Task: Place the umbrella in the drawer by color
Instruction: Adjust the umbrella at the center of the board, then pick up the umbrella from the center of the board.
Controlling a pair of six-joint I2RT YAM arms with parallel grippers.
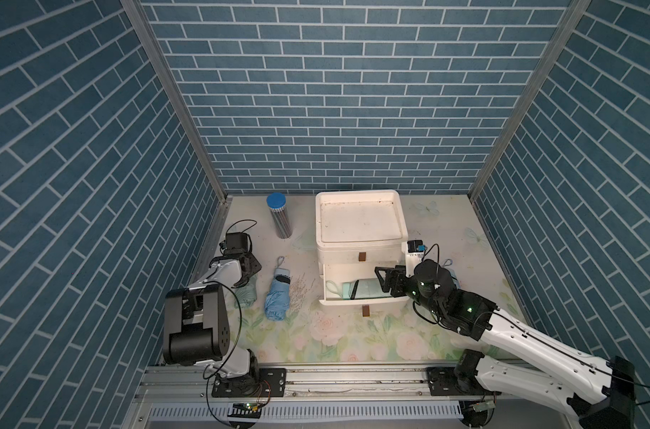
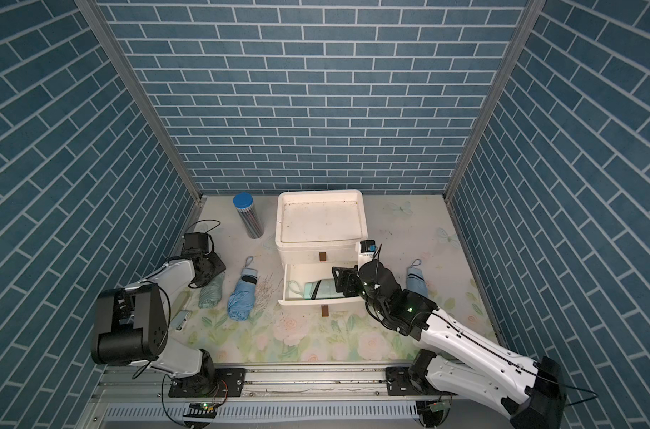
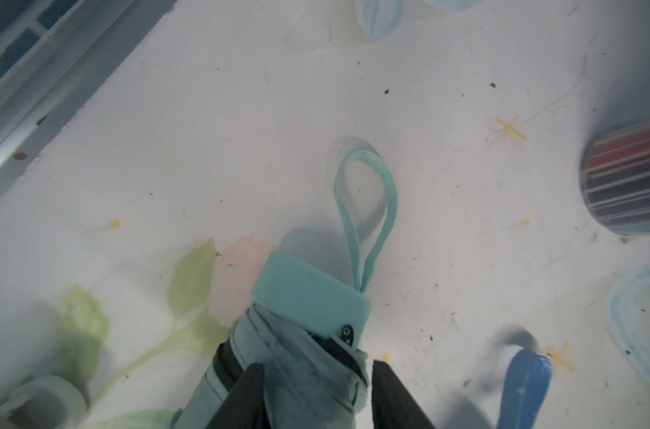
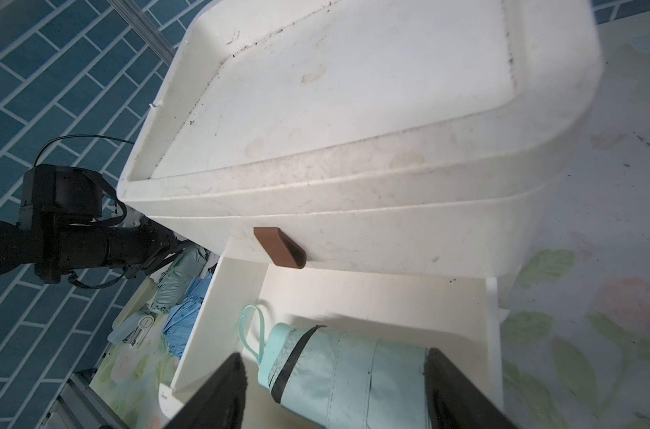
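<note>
On the mat (image 1: 353,334), four umbrellas — two mint, two blue. One mint (image 1: 364,289) lies in the open drawer (image 1: 353,301) under the spread right gripper (image 1: 384,280); the left gripper (image 3: 316,364) straddles the other mint (image 3: 308,301) — left blue (image 1: 277,302), right blue (image 2: 417,283) lie loose.

The floral table (image 1: 353,341) carries a white cabinet (image 1: 360,223), a pencil tube (image 1: 280,219) to its left, a green umbrella (image 2: 209,295), a blue umbrella (image 1: 277,301) beside dried sprigs (image 1: 304,288), and a second blue umbrella (image 2: 417,282) to the cabinet's right.

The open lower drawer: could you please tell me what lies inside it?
One folded mint-green umbrella lies in the drawer, strap loop visible. The right pincer covers its other end in both top views.
</note>
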